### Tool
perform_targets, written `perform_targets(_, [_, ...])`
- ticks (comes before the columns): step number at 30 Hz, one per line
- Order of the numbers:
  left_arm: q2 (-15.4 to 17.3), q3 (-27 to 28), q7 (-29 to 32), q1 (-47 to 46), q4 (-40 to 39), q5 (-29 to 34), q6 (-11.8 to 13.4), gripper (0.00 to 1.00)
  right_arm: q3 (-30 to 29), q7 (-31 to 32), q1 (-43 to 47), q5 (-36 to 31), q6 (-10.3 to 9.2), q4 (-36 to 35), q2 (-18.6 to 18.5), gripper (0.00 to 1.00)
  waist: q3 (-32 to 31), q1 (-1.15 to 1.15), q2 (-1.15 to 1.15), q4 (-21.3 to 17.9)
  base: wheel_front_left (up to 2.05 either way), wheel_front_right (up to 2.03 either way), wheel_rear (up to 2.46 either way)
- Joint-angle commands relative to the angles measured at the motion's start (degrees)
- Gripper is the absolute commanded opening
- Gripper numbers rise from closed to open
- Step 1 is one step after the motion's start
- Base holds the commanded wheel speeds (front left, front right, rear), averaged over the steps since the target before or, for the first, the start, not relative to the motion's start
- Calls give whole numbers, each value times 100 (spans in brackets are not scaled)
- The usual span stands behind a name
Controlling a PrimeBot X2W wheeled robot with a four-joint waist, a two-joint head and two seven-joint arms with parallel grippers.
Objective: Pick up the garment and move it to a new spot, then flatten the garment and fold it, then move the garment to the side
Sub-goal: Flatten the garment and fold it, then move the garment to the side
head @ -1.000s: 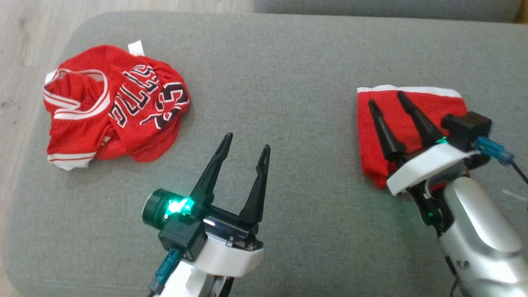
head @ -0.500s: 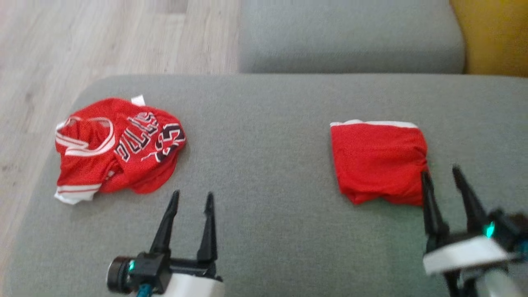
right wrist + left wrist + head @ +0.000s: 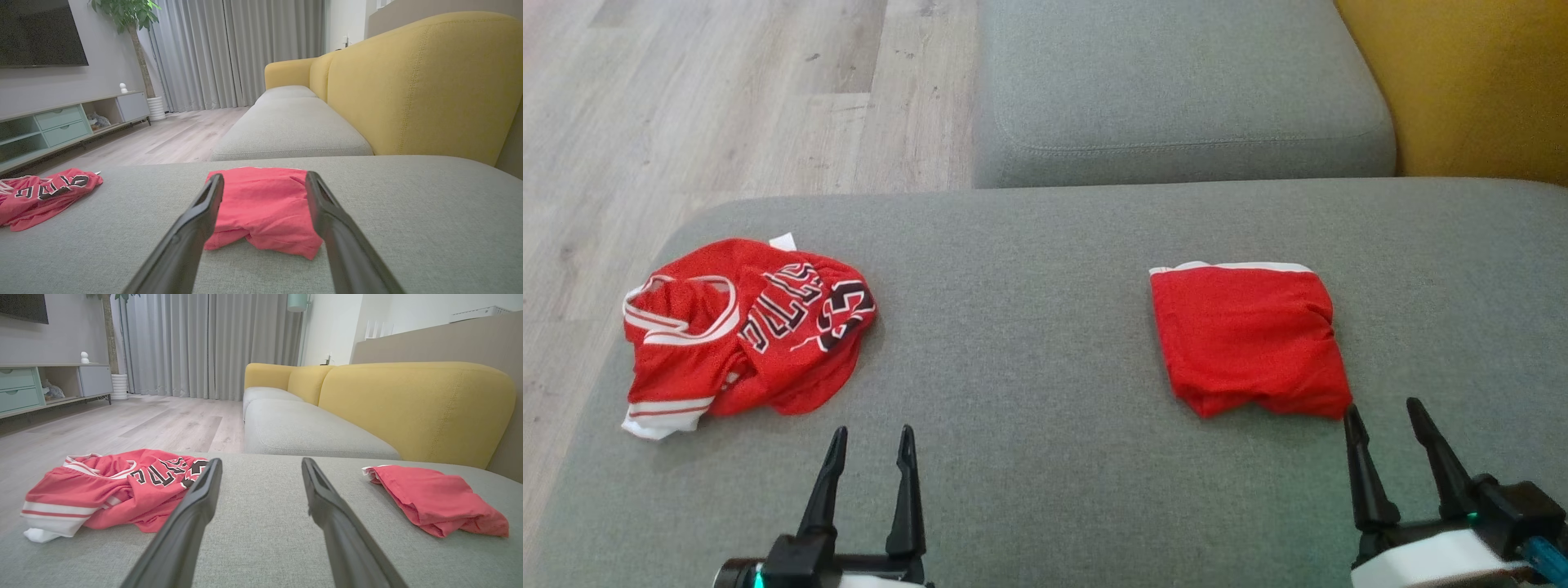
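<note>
left tool: released, empty, low over grey cushion | right tool: released, empty, tips just short of folded garment | folded garment: flat on cushion's right side (white hem on far edge) | crumpled jersey: far left, well apart

- A wide strip of bare seat cushion lies between the crumpled jersey on the left and the folded garment on the right, which are well apart.
- The left gripper, fingers spread, faces that strip, with the jersey off to its left.
- The right gripper, fingers spread, sits near the folded garment's near right corner, with bare cushion to its right.
- A yellow backrest walls the far right.
- A second cushion and wood floor lie beyond the far edge.
</note>
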Motion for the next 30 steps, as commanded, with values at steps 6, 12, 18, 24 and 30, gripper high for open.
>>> perform_targets(6, [-12,249,-29,-227,-97,84,-53,100,51,-62,-165,-99,39,-155,-20,100,52,0,0,27,0,0,0])
perform_targets(12, [-12,267,-29,-240,-85,111,-71,100,17,-62,-158,-106,39,-141,1,100,92,0,0,54,0,0,0])
perform_targets(18, [-12,266,-29,-256,-125,126,-66,100,-95,-62,-219,-92,39,-91,-5,100,257,0,0,83,0,0,0])
perform_targets(24, [-12,165,-29,-398,-198,158,-79,100,-184,-62,-793,247,39,448,-167,100,767,0,0,106,0,0,0])
perform_targets(30, [-12,23,-29,-782,-272,164,-76,100,104,285,-2155,1413,39,1779,-732,100,1461,0,0,173,0,0,0])
